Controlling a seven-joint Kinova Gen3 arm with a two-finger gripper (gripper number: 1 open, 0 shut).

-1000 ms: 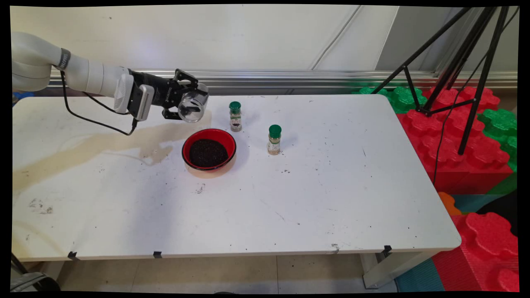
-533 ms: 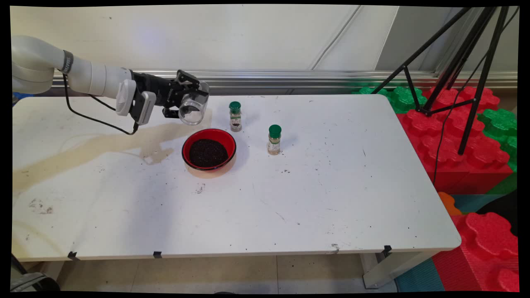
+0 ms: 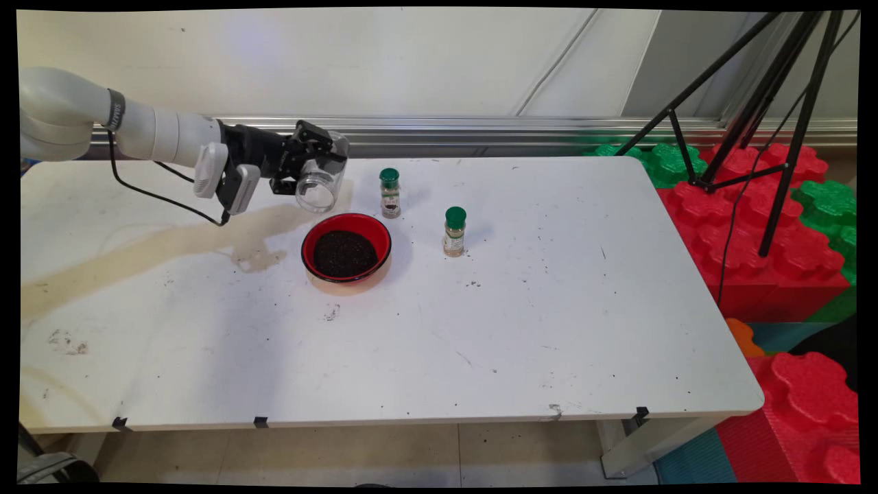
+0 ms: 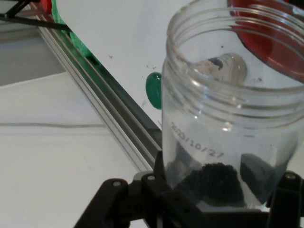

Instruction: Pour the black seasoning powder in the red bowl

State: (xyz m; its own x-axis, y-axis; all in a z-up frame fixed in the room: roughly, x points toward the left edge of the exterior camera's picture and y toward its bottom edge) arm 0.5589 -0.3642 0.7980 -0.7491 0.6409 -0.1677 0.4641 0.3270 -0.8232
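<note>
Gripper: we see the gripper (image 3: 317,168) clamped on a clear plastic jar (image 3: 319,184), its black fingers pressed against the jar's lower part in the hand view
Jar: held in the air, tilted, with its open mouth facing down and toward the camera in the main view; a small heap of dark grains (image 4: 211,177) lies inside near its base, and a printed date shows on its wall
Jar position: above the worktop (image 3: 521,322), just behind and left of the red bowl (image 3: 346,248), not touching it
Bowl: stands on the worktop and holds a dark granular filling (image 3: 345,252)
First spice bottle: a small bottle with a green cap (image 3: 389,193) stands upright just right of the jar and behind the bowl
Second spice bottle: another green-capped bottle (image 3: 454,231) stands upright to the right of the bowl, apart from the first
Worktop surface: we note a brownish stain (image 3: 158,243) left of the bowl and scattered dark specks
</note>
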